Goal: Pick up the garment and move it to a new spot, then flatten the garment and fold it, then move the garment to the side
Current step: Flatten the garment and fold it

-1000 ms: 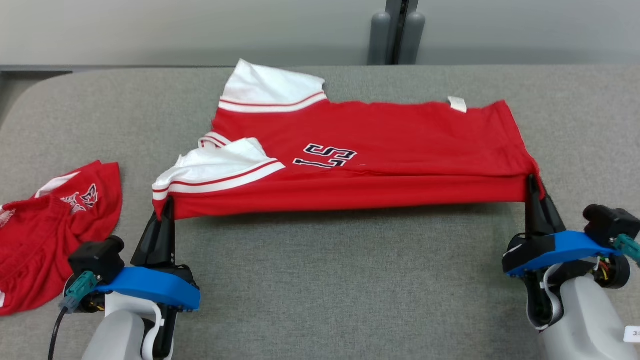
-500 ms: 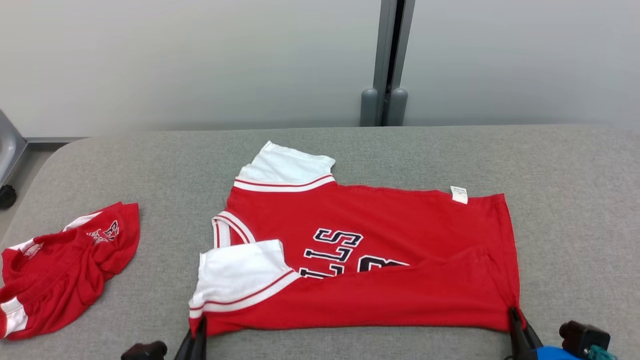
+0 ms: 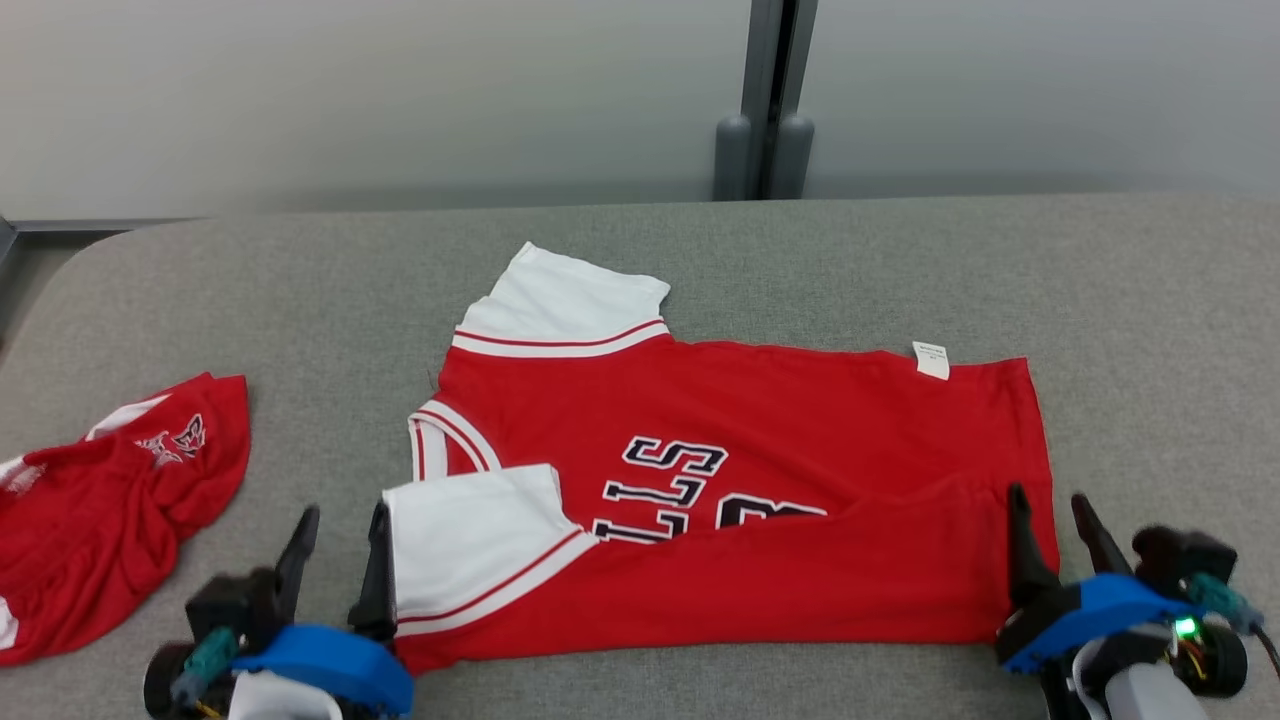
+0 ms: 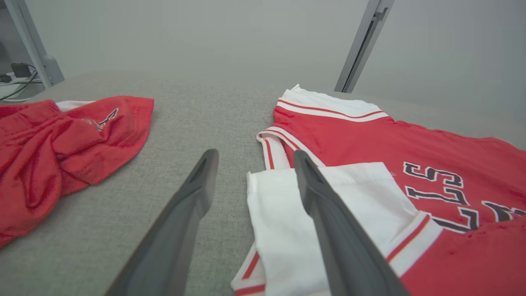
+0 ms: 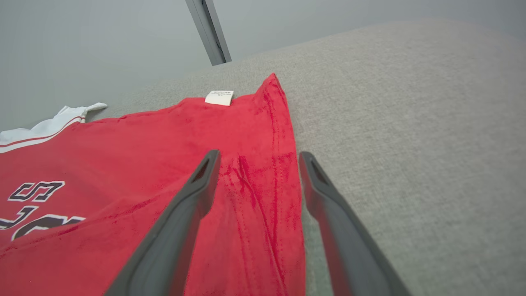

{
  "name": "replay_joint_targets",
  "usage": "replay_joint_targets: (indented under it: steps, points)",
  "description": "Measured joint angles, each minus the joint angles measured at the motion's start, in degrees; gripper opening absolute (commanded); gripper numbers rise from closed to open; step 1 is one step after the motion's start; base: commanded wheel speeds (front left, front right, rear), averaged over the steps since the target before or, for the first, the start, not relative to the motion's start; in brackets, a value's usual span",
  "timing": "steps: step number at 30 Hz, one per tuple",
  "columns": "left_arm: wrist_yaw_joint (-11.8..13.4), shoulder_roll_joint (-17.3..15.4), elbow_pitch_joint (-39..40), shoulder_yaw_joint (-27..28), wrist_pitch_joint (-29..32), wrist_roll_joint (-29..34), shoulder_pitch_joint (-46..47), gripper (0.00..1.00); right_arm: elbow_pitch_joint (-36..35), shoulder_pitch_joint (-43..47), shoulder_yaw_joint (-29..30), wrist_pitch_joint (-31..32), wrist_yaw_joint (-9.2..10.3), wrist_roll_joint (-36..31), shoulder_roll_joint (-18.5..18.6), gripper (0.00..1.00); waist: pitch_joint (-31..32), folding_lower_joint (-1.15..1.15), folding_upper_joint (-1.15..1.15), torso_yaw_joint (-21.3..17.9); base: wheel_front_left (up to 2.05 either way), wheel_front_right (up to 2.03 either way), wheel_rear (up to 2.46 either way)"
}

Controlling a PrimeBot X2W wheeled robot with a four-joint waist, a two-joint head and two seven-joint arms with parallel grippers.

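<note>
The left hand (image 3: 345,515) is standing open and gripping nothing, its two dark fingers straddling the near left edge of the jersey (image 3: 760,420). In the left wrist view one finger is lying over the folded white sleeve (image 4: 296,213) and the other over bare cloth surface. The right hand (image 3: 1048,497) is likewise gaping wide and holding nothing, sitting at the jersey's near right corner. In the right wrist view one finger is hanging above the red hem and the other above the bare worktop (image 3: 640,250), with the hem's edge running between them.

The jersey is lying flat across the middle of the grey worktop, collar end toward the left. Its near edge is folded up over the body, partly covering the dark lettering (image 3: 680,480). A small white tag (image 3: 931,360) is showing at the far right edge. Well apart to the left, a second red garment (image 3: 110,500) is lying crumpled near the worktop's edge. Beyond the worktop a grey post (image 3: 765,100) is rising against the pale wall.
</note>
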State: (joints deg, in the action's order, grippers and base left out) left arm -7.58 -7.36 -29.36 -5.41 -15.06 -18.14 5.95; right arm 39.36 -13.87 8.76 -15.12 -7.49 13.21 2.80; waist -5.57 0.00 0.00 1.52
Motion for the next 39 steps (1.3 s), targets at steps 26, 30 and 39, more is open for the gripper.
replay_joint_targets:
  steps: [26,30,39]
  points:
    - [0.0,-28.3,-1.9,-47.3,0.8,-31.6,43.5,1.00,13.1,-29.1,14.3,3.8,-0.07,-24.6,-0.1,1.00,-17.9,0.01,0.00,0.7,0.00,0.00,0.00]
    - [0.0,-29.5,-2.0,-49.6,0.3,-34.0,45.0,1.00,13.5,-29.1,16.2,2.6,-0.07,-26.4,0.0,1.00,-18.2,0.00,0.00,0.3,0.00,0.00,0.00]
    - [0.0,-30.6,-0.6,-52.9,0.1,-37.5,47.6,1.00,18.1,-31.4,14.5,0.9,-0.01,-26.0,0.5,0.00,-19.0,-0.01,0.00,-0.4,0.00,0.00,0.00]
